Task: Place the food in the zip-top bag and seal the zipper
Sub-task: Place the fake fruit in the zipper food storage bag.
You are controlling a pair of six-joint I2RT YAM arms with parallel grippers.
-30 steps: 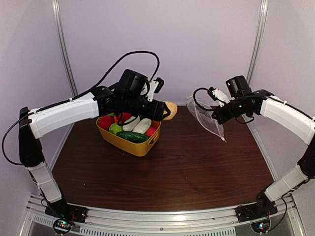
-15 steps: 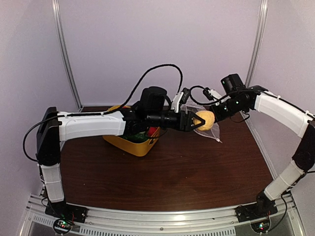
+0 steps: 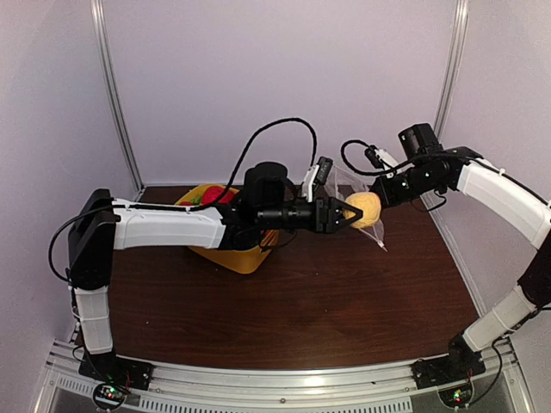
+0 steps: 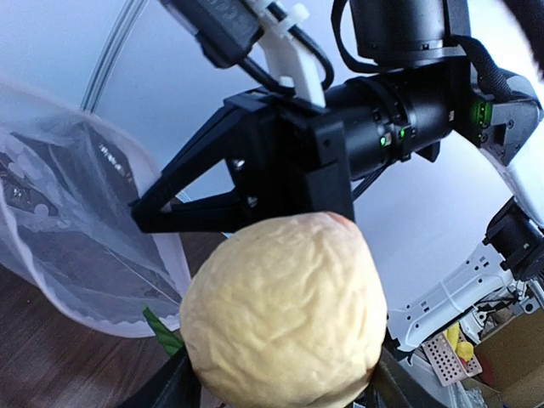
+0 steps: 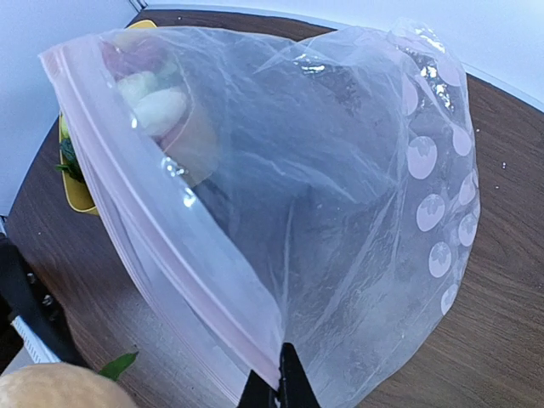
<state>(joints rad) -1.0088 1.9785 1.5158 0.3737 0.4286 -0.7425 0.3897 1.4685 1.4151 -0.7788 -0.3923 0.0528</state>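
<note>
My left gripper [image 3: 346,214] is shut on a yellow-tan wrinkled toy food piece [image 3: 363,209] and holds it in the air right at the zip-top bag [image 3: 376,232]. In the left wrist view the piece [image 4: 285,314] fills the gripper [image 4: 280,378], with the bag [image 4: 68,246] to its left. My right gripper [image 3: 380,196] is shut on the bag's edge and holds it up. In the right wrist view its fingertips [image 5: 280,384] pinch the bag [image 5: 340,187] at the pink zipper [image 5: 153,221]. The mouth faces the piece [image 5: 47,387].
The yellow tub [image 3: 231,256] stands at the back left behind my left arm, with red food [image 3: 215,196] showing in it. Through the bag the tub [image 5: 75,194] and white pieces [image 5: 157,106] show. Dark wooden table [image 3: 327,301] lies in front.
My left arm has carried the yellow-tan piece from above the tub rightward to the bag. My right gripper has shifted slightly, still holding the bag.
</note>
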